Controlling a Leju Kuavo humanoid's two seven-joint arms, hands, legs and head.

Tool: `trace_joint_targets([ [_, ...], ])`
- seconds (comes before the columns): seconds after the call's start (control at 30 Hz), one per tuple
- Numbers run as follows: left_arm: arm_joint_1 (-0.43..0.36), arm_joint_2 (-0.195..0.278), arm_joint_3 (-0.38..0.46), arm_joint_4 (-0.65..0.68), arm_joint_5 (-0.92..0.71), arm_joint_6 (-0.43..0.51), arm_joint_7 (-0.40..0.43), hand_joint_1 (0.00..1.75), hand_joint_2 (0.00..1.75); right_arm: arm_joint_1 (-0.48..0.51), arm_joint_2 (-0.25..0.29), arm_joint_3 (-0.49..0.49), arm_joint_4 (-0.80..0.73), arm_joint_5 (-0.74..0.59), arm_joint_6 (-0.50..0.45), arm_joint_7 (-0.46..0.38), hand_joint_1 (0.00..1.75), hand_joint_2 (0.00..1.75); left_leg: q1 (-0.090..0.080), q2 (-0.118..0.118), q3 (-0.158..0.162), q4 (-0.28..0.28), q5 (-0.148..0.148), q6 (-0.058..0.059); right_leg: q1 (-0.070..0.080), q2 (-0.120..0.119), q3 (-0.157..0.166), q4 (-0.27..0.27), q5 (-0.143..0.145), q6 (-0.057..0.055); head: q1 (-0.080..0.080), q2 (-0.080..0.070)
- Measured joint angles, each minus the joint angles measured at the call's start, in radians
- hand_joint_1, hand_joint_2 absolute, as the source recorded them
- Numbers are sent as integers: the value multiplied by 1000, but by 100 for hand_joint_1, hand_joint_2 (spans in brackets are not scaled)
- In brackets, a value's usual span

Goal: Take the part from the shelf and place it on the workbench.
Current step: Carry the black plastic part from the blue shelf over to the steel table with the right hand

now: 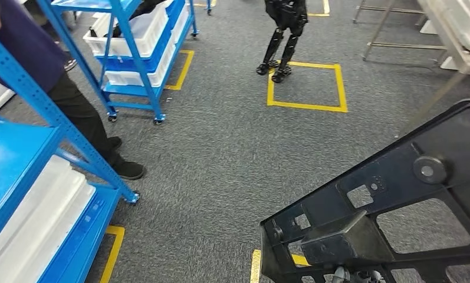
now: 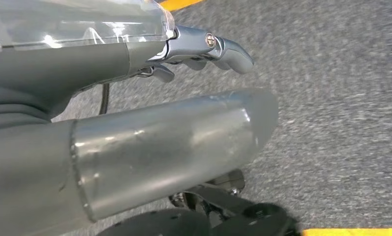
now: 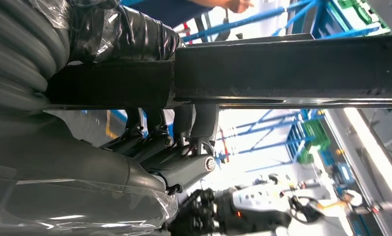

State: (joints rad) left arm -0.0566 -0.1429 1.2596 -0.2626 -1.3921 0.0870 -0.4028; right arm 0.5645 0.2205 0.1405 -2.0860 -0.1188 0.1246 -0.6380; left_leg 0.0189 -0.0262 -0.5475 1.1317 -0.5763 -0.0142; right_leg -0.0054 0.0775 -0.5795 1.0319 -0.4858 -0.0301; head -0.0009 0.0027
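Your right hand (image 3: 159,147) has its fingers (image 3: 194,123) clamped on the black plastic frame part (image 1: 391,200), carried above the carpet, right of the blue shelf (image 1: 43,177). Your left hand (image 2: 184,49) hangs with fingers curled, holding nothing. Placing on the worktop remains.
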Motion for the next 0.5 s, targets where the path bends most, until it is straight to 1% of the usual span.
trace_joint_targets([
  [0.03,-1,0,0,0,0,0,0,0,0,-1,0,0,0,0,0,1,175,175,2,-24,23,-60,24,2,0,14,-3,6,-1,4,0,0],
  [0.07,0,0,0,0,1,0,0,0,0,-2,0,0,0,0,-1,2,175,175,3,-43,37,-97,34,5,0,26,-8,10,0,10,0,0],
  [0.1,-1,0,0,0,1,0,0,0,0,-3,-1,1,0,1,-1,3,175,175,2,-55,41,-111,32,9,0,37,-14,12,2,17,0,0],
  [0.13,-1,0,0,0,1,0,1,0,0,-3,-1,1,0,1,-1,4,175,175,0,-50,42,-115,32,14,-1,49,-19,12,6,25,0,0],
  [0.17,-1,0,0,0,2,0,1,0,0,-3,-1,1,0,1,-1,4,175,175,0,-38,42,-117,36,22,-2,58,-22,10,9,32,0,0],
  [0.2,-2,0,0,0,2,0,1,0,0,-2,-2,1,0,1,-1,5,175,175,1,-25,43,-122,41,30,-2,50,-26,14,6,37,0,0],
  [0.23,-3,0,0,0,3,0,1,0,0,-3,-3,1,1,2,-1,5,175,175,1,-12,45,-127,46,38,-1,28,-36,32,-7,41,1,0],
  [0.27,-2,0,0,0,3,0,1,0,0,-5,-4,1,1,2,-1,6,175,175,2,3,44,-131,50,45,0,-3,-54,70,-33,44,2,0],
  [0.3,-1,0,0,0,3,0,0,0,0,-7,-4,1,1,2,-1,7,175,175,-1,17,44,-132,51,49,0,-37,-78,124,-66,47,2,0],
  [0.33,1,0,0,0,3,-1,0,0,0,-10,-5,1,2,2,-1,7,175,175,-4,33,43,-132,51,51,-1,-56,-107,189,-99,50,3,0],
  [0.37,3,0,0,0,3,-1,1,0,0,-11,-6,1,4,2,-1,8,175,175,-7,49,42,-132,51,52,-2,-66,-131,243,-120,52,3,0],
  [0.4,4,0,1,0,3,-1,1,0,0,-11,-7,1,5,3,-1,8,175,175,-9,64,42,-132,50,52,-3,-70,-141,270,-125,53,3,0],
  [0.43,3,0,1,0,3,-1,2,0,0,-11,-8,1,7,3,-1,9,175,175,-10,78,42,-132,49,52,-4,-74,-133,262,-111,53,3,0],
  [0.47,1,0,1,0,3,-1,2,0,0,-12,-8,1,8,5,-1,10,175,175,-11,91,43,-131,47,52,-4,-80,-104,215,-83,51,3,0],
  [0.5,0,0,1,0,3,-2,2,0,0,-12,-8,1,9,6,-1,10,175,175,-12,101,46,-131,45,51,-2,-97,-63,144,-52,47,3,0],
])
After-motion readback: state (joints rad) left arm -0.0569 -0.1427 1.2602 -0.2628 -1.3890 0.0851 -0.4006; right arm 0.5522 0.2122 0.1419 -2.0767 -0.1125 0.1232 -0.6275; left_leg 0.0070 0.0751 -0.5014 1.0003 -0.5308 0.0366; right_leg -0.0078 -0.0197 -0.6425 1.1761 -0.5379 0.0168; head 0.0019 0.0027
